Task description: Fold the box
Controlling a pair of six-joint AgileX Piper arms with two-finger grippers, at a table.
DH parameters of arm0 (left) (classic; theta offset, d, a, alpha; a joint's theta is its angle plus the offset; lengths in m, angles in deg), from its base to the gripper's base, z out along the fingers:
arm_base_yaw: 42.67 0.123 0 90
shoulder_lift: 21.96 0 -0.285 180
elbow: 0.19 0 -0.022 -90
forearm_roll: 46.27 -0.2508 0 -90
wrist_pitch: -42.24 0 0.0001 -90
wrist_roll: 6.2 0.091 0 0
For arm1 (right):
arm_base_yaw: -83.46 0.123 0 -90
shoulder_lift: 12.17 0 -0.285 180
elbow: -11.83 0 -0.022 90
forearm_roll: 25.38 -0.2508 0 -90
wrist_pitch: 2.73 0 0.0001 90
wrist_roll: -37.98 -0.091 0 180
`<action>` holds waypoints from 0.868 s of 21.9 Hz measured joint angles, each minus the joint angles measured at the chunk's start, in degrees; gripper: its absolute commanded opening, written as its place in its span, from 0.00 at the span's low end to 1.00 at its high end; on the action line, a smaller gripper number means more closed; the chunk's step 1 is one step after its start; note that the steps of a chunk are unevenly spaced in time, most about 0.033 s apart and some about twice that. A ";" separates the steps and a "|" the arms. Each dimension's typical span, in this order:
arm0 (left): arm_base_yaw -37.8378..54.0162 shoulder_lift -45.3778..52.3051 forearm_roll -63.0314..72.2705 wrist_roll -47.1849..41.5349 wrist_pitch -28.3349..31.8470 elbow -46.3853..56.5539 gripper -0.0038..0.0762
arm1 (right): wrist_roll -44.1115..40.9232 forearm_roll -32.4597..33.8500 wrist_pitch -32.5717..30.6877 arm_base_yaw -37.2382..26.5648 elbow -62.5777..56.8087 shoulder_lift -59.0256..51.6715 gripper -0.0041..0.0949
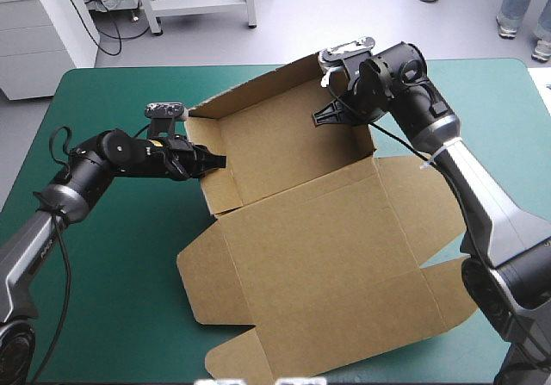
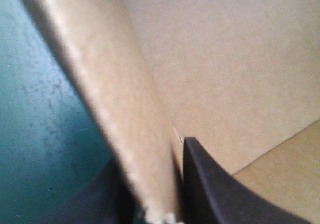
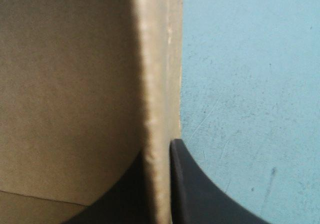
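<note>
The brown box (image 1: 301, 256) lies on the teal-green cover with its far part raised: back wall and both side walls stand, the near panels and flaps lie flat. My left gripper (image 1: 211, 160) is closing on the box's left side wall, one black finger inside, one outside. In the left wrist view that wall's edge (image 2: 125, 119) runs between the fingers (image 2: 210, 184). My right gripper (image 1: 331, 114) is shut on the box's right side wall near the far corner. The right wrist view shows the wall's edge (image 3: 157, 108) pinched between its fingers (image 3: 195, 184).
Bare teal-green cover (image 1: 112, 299) lies to the left of the box and beyond its back wall. The near flaps (image 1: 232, 363) reach almost to the table's front edge. A white cabinet (image 1: 43, 32) stands beyond the table's far left corner.
</note>
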 measured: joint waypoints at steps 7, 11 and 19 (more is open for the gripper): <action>-4.12 -0.05 -16.21 -16.38 2.59 0.00 0.04 | -1.72 -0.42 -0.05 0.12 0.00 3.85 0.03; -4.39 -2.13 -25.08 -24.06 -3.25 -4.52 0.04 | -2.00 -2.25 -0.09 0.41 0.00 8.18 0.03; -4.51 -21.26 -29.63 -26.78 -21.10 -26.30 0.04 | -2.55 -1.58 -0.09 0.15 0.00 13.63 0.03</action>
